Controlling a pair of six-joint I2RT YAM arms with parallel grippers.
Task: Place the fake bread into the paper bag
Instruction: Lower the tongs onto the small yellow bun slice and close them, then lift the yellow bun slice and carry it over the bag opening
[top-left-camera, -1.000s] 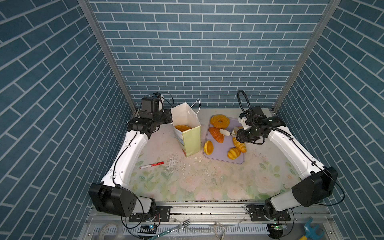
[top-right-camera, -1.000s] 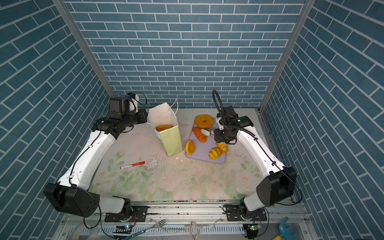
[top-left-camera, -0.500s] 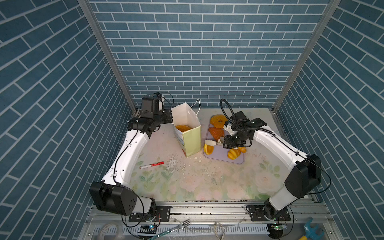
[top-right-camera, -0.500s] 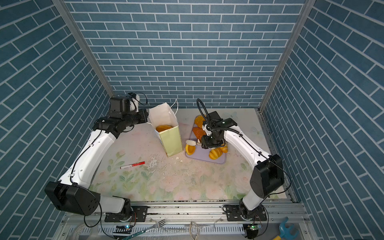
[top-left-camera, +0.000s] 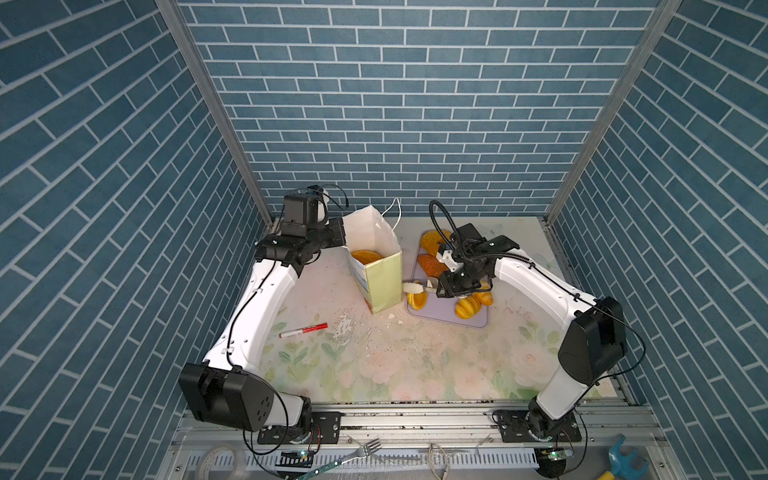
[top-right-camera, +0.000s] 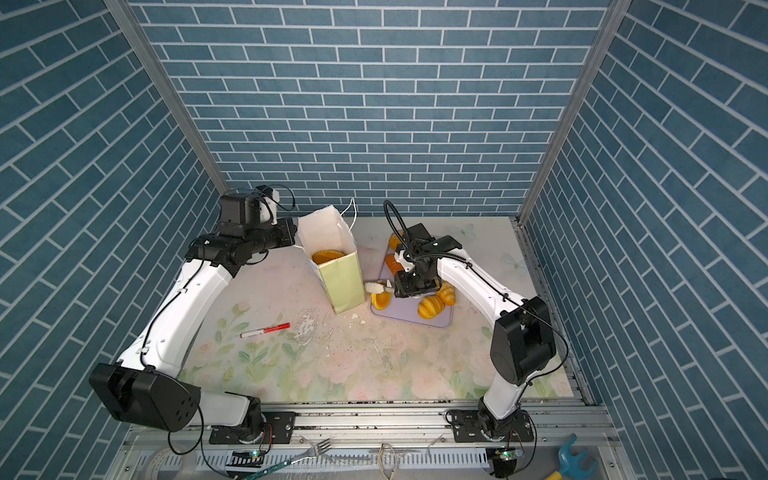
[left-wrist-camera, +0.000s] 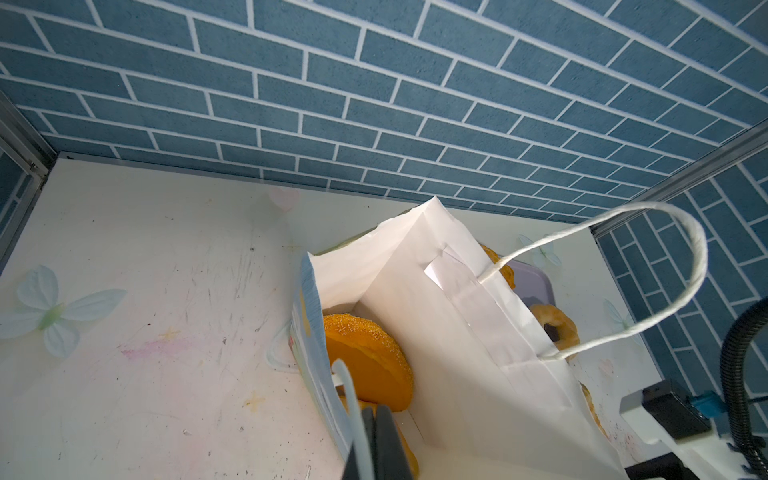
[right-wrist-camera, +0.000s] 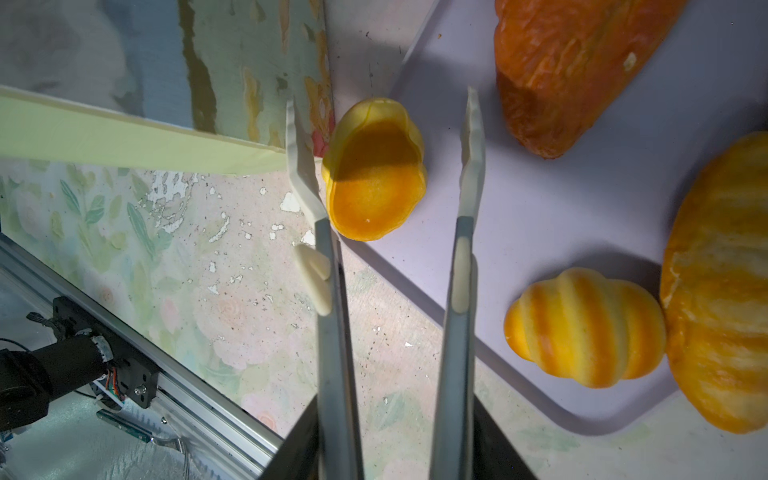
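Jaws, right gripper (right-wrist-camera: 380, 133): apart, straddling a small yellow roll (right-wrist-camera: 374, 174); one finger just beside it, the other clear. Jaws, left gripper (left-wrist-camera: 376, 440): pressed together on the far-left rim of the bag (top-left-camera: 382, 278). Stock, bread (top-left-camera: 465, 307): glossy, orange-yellow. Speckled loaf (left-wrist-camera: 365, 361) inside the upright bag. Roll at the near-left corner of the lilac tray (right-wrist-camera: 540, 216), just beside the bag. Also on tray: brownish-red croissant (right-wrist-camera: 573, 62), ridged bun (right-wrist-camera: 582, 328), big croissant (right-wrist-camera: 719, 282).
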